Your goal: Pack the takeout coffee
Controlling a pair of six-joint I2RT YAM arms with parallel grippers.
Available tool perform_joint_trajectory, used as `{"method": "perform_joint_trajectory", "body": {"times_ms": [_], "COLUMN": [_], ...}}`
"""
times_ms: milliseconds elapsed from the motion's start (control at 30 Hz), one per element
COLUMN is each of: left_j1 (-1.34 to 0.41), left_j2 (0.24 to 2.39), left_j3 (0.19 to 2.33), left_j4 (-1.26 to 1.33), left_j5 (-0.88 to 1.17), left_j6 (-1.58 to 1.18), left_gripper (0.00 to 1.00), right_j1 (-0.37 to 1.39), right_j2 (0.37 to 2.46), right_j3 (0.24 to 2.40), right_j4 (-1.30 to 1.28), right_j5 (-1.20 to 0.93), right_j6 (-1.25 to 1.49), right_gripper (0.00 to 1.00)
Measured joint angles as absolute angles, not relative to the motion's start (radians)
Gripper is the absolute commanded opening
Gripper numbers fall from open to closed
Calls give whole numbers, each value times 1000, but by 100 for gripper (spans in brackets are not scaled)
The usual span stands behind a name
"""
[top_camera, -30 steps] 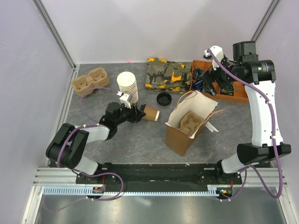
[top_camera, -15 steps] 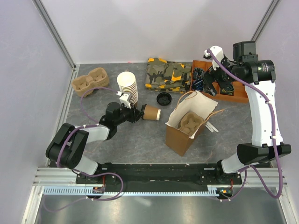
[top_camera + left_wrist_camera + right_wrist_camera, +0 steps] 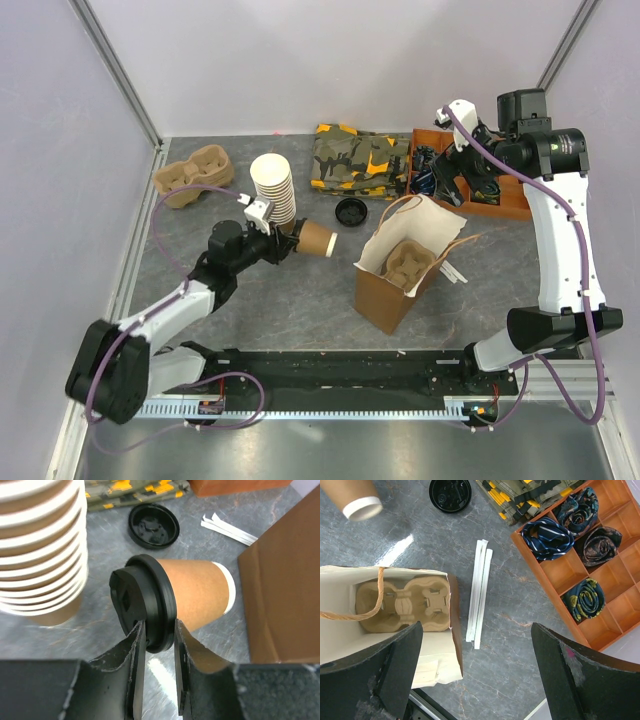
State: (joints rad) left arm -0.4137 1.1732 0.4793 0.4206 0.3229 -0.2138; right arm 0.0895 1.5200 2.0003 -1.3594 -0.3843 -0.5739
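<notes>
Gripping the takeout coffee [image 3: 195,592] by its black lid rim with the left gripper [image 3: 159,630], jaws pinched narrow, cup sideways beside the cup stack [image 3: 42,550]. Carrying step, seemingly. Next: uprighting, lowering onto the table just right of the cup stack. On the right gripper [image 3: 480,660]: gaping wide, holding nothing.

A grey, marbled tabletop [image 3: 300,300] carries everything. In its far left corner lies a moulded cardboard cup carrier [image 3: 193,173]. A stack of paper cups [image 3: 272,185] stands right of it. A folded camouflage cloth [image 3: 360,160] lies at the far edge, with a loose black lid [image 3: 351,211] just in front of it. A divided orange tray [image 3: 559,571] fills the far right corner. An open brown paper bag [image 3: 385,290] stands right of centre, with paper-wrapped straws [image 3: 480,595] on its right.
</notes>
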Motion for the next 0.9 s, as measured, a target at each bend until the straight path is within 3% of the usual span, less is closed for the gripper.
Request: {"method": "perform_joint_trajectory", "body": {"times_ms": [400,667,900], "left_j1": [-414,-437,-558], "left_j2": [727,685,670], "left_j3": [551,501,363], "left_j4": [-41,-143,-131], "left_j5": [340,346,287], "left_j6": [338,818,1122], "left_gripper": [2,2,2], "right_j1": [89,89,89], "right_j2": [1537,1544,1542], "right_j3": [2049,2091,2091], "right_j4": [-1363,-1363,-1363], "right_j5": [-393,-425,-428], "right_j6": [-554,-514,-493], "right_gripper": [98,98,98]}}
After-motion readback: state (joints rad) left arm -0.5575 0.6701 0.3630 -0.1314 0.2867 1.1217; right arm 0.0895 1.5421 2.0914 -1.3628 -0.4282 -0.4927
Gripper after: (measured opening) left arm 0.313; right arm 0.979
